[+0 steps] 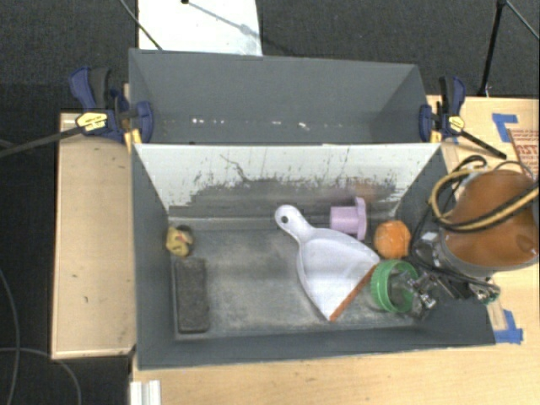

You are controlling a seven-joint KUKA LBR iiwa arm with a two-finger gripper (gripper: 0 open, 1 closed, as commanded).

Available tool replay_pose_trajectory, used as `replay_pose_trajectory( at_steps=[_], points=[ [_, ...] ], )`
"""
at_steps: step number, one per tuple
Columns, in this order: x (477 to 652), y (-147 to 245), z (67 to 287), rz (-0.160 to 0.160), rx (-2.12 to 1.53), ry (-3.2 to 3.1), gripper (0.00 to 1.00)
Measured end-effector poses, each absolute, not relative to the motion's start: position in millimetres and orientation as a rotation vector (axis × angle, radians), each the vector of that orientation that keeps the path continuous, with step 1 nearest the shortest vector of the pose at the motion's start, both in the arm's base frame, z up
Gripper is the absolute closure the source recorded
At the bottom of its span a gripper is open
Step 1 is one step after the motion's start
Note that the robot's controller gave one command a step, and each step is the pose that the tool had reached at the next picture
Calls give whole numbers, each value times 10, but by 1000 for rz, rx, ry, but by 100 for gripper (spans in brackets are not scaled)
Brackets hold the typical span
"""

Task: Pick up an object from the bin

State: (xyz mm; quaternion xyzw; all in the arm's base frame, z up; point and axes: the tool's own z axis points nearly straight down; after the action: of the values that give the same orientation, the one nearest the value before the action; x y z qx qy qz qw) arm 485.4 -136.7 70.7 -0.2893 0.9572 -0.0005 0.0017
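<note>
- Camera view: the arm is seen entering from the right over the bin's [160,344] right wall, with its orange-covered wrist and looped cables above the lower-right corner.
- The gripper [419,293] is lowered at the bin floor's right end, near the front wall, with its dark tip aimed toward the view's left.
- Pincer state: cannot be told, as the tip is a dark cluster against the floor.
- The green round thing [388,285], a lid or ring, is found just left of the gripper tip, touching it or nearly so. No grasp can be confirmed.
- The green thing is seen tipped up on edge, its paler face turned up and to the left. Its outline is taller than wide, with the long axis running roughly back to front.
- An orange ball [392,239] is located just behind the green thing.
- A white scoop [333,268] is lying to the left, with its handle pointed to the back-left. A thin orange-brown stick [350,294] is seen along its right edge.
- A purple spool [350,218] is noted by the back wall.
- A yellow lump [179,240] and a dark grey block [191,293] are lying close together at the left end.
</note>
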Motion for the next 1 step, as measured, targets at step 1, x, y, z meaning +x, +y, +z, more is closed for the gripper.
replay_pose_trajectory(
  at_steps=[1],
  points=[
    [4846, -1325, 1376, 5, -905, 3011, 100]
  ],
)
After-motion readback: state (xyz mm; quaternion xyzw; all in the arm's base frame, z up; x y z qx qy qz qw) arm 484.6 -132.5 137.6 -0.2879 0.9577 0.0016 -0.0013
